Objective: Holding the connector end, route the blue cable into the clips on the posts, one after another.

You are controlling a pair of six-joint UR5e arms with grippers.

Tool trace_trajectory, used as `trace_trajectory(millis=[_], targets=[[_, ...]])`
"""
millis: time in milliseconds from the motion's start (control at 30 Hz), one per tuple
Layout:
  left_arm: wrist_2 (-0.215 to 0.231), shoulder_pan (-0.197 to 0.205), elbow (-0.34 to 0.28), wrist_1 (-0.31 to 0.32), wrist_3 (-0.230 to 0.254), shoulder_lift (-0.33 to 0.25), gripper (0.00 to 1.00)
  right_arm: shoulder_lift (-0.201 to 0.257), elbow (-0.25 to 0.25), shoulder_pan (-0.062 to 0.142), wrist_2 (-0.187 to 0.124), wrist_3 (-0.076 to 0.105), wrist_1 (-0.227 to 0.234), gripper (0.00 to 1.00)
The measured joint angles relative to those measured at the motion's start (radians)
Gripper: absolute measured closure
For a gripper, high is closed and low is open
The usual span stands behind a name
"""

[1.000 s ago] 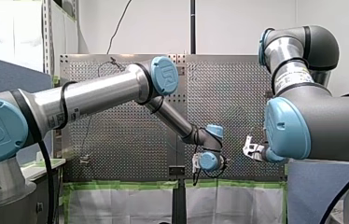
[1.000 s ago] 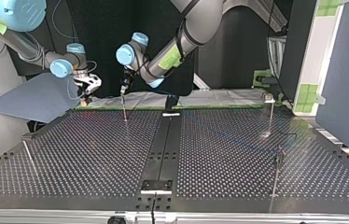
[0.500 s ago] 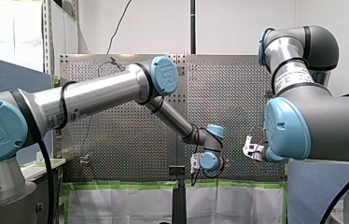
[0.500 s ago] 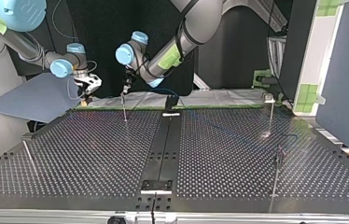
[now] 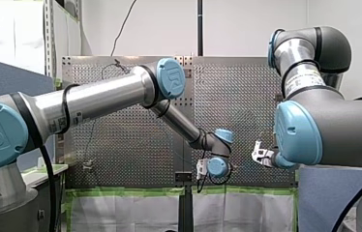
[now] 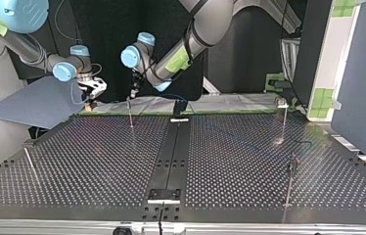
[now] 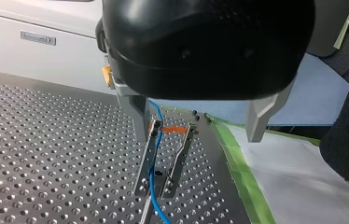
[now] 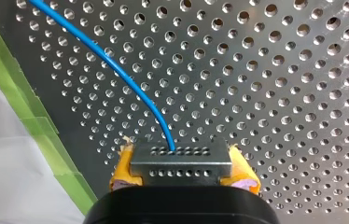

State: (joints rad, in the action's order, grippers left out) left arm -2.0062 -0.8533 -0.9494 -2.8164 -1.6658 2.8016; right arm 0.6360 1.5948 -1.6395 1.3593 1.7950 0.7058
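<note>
- Left wrist view: my left gripper (image 7: pixel 198 137) has its fingers spread wide and empty; the thin blue cable (image 7: pixel 152 179) runs down a slim metal clip post (image 7: pixel 143 172) just beside one finger.
- Right wrist view: my right gripper (image 8: pixel 180 175), yellow-padded, clamps the grey perforated metal connector (image 8: pixel 180 161); the cable leaves toward 11 o'clock.

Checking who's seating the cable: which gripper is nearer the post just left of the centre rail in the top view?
Left. My left gripper hangs open just above that post; my right gripper holds the connector off to the top view's left of it.
</note>
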Motion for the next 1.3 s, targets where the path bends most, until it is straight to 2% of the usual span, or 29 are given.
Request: trace_trajectory(millis=[567, 867, 1067, 1300], targets=[[-0.014, -0.003, -0.014, 0.001, -0.015, -0.005, 0.00, 0.000, 0.000, 0.002, 0.000, -0.001, -0.005, 1.00], [-0.005, -0.013, -0.096, 0.065, -0.015, -0.079, 0.00, 0.000, 0.000, 0.003, 0.000, 0.000, -0.006, 1.00], [0.006, -0.034, -0.151, 0.119, -0.014, -0.134, 0.00, 0.000, 0.000, 0.003, 0.000, 0.000, -0.006, 1.00], [-0.025, -0.053, -0.208, 0.176, -0.044, -0.191, 0.00, 0.000, 0.000, 0.003, 0.000, 0.000, -0.008, 1.00]])
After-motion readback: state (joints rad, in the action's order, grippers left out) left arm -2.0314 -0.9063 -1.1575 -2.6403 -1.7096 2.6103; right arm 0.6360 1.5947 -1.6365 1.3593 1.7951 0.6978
